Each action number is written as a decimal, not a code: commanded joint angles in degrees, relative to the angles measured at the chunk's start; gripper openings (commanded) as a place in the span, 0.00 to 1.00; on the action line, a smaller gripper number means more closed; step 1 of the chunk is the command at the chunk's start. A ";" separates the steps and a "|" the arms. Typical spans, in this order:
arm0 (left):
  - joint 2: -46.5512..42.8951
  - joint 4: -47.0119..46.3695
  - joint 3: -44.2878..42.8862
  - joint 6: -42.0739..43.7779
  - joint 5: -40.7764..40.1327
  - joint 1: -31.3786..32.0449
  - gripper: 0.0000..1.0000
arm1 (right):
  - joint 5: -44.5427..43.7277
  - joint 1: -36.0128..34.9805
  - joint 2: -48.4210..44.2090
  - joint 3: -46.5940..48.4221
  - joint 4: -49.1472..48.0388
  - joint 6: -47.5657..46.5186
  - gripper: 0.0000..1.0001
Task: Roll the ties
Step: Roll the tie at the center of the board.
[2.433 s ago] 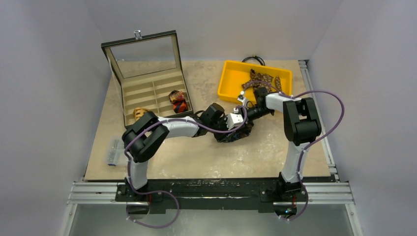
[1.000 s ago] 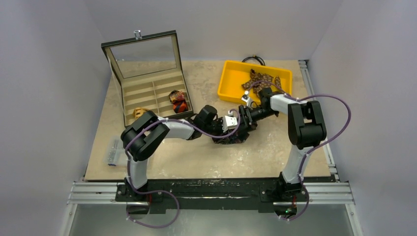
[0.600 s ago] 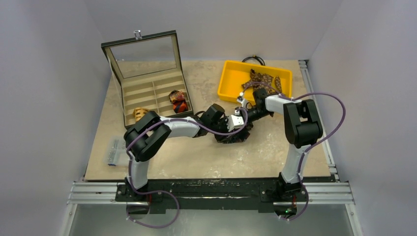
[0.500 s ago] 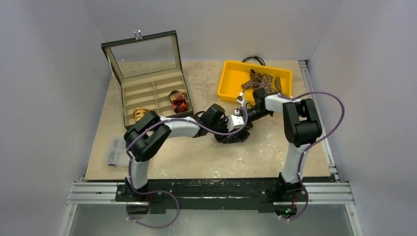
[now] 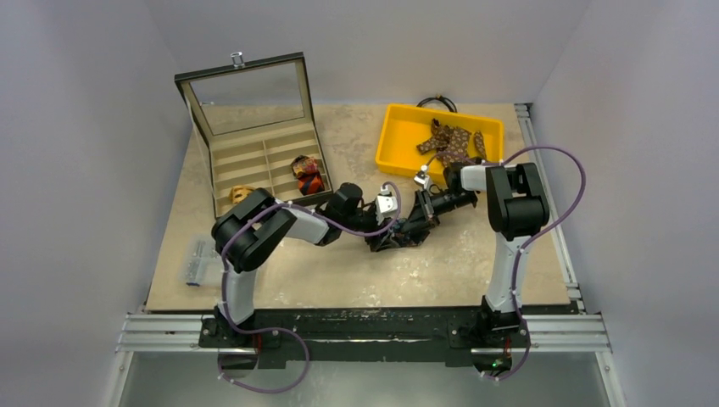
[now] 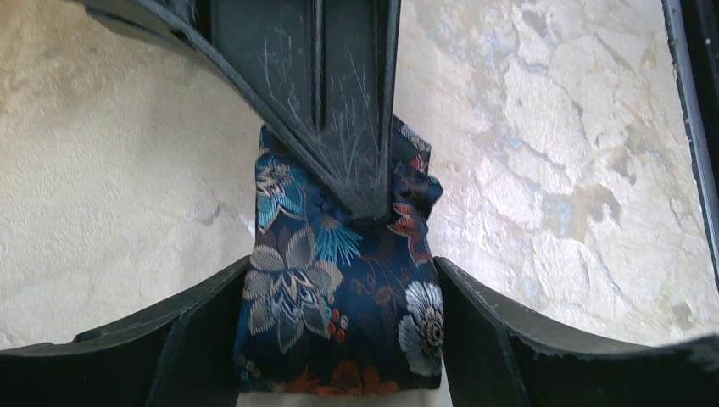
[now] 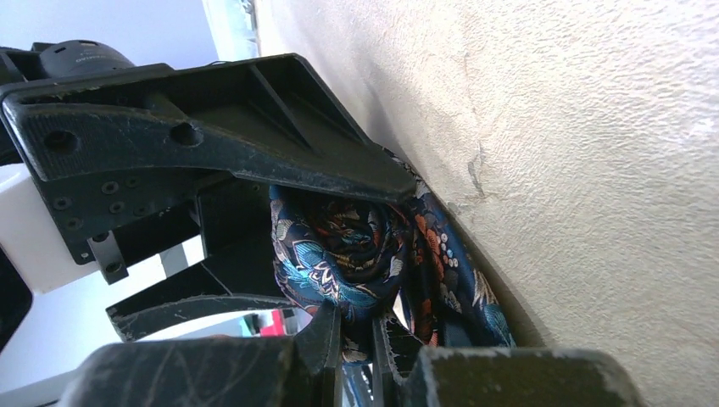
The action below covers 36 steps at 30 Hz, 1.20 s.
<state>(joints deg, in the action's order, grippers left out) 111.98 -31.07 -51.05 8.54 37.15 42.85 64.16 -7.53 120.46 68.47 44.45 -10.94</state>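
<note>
The right gripper is almost fully closed. Its two fingertips leave only a thin slit, and a fold of the navy floral tie sits in it, at the heart of the coil. The left gripper is about three-quarters open and hugs the same coil from outside, one jaw touching each flank. So both hold one small roll. It lies on the table just in front of the yellow tray, on the side toward the arm bases. In the right wrist view, a part of the tie that is not wound runs along the table beside the roll.

The dangers, as I judge them:
- The right fingers pass between the left jaws, so a small error during a turn can knock one gripper against the other.
- If the left jaws press too hard, the core cannot turn and the smooth-looking fabric may slip out of the slit.
- If they press too little, the layers may spring open.
- If the right fingers pull straight out, they may drag the inner turns with them, like a cone.
- The free end may also fold under the roll.

Farther out, a brown dotted tie lies loose inside the tray. Left of the tray, the open box holds a red-orange coil and a tan coil. Behind the tray lies a black cable.
</note>
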 commanded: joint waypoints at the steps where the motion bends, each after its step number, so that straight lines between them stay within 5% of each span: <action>1: 3.24 -13.95 0.02 -4.11 4.66 0.00 0.72 | -11.35 0.18 2.53 0.57 -1.30 -7.46 0.00; 4: 4.85 -13.15 -1.42 -3.08 5.06 0.12 0.64 | -12.19 0.20 3.82 0.90 -0.97 -7.49 0.00; 10: 0.55 2.21 -1.43 7.34 -2.63 1.30 0.30 | -14.16 0.15 5.43 4.44 -0.22 -5.82 0.00; 14: -2.73 14.85 -0.85 10.71 -8.61 1.65 0.17 | -13.91 0.17 1.81 6.17 1.49 -3.92 0.30; 18: -2.95 22.60 -0.86 12.40 -14.73 3.22 0.16 | -12.89 0.10 -4.25 4.80 2.68 -0.94 0.62; 20: -2.28 25.24 -1.74 12.46 -17.17 4.25 0.18 | -11.99 0.06 -6.32 3.75 2.75 0.55 0.70; 28: 1.87 35.44 -8.60 14.46 -22.42 7.77 0.24 | -13.26 -0.95 -8.52 0.46 0.54 3.51 0.63; 36: 1.93 36.96 -8.22 13.58 -22.76 7.78 0.22 | -21.44 5.72 -16.75 -2.60 3.86 3.86 0.70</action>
<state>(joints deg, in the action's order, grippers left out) 110.37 -6.04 -61.30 21.85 17.98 50.46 48.29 -3.90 109.27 67.18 47.16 -8.12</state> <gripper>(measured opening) 0.410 0.691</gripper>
